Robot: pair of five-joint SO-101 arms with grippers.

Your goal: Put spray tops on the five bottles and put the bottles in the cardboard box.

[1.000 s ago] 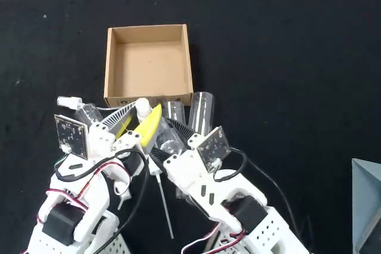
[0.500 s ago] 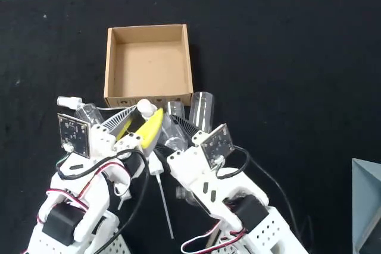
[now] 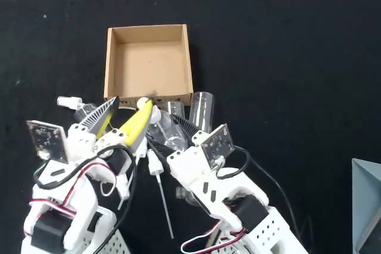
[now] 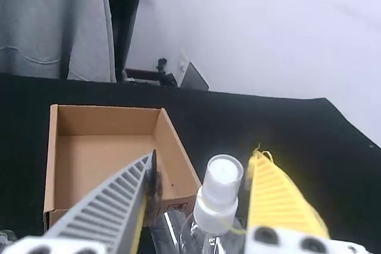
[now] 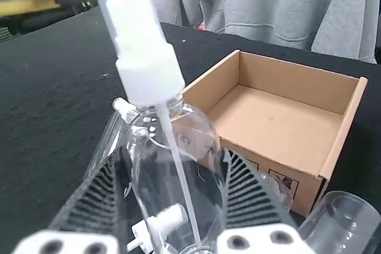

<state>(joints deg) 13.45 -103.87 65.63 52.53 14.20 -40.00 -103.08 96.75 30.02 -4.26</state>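
My right gripper [image 3: 170, 136] [image 5: 172, 173] is shut on a clear bottle [image 3: 165, 128] [image 5: 152, 165], held tilted just in front of the cardboard box [image 3: 108, 57] [image 5: 350, 114] [image 4: 52, 147]. A white spray top [image 3: 144, 106] [image 5: 146, 66] [image 4: 219, 190] sits on the bottle's neck, its dip tube running down inside. My left gripper [image 3: 130, 104] [image 4: 205, 159] is open, its grey and yellow fingers on either side of that spray top. The box is empty.
Two capless clear bottles [image 3: 201, 111] [image 3: 174, 109] lie against the box's front wall. Another bottle with a spray top [image 3: 84, 110] lies to the left. A loose spray top with a long tube [image 3: 158, 178] lies between the arms. A grey object [image 3: 366, 200] stands at the right edge.
My left arm's wrist has swung left and its fingers have spread apart around the spray top. The right arm nudged the bottle slightly toward the box.
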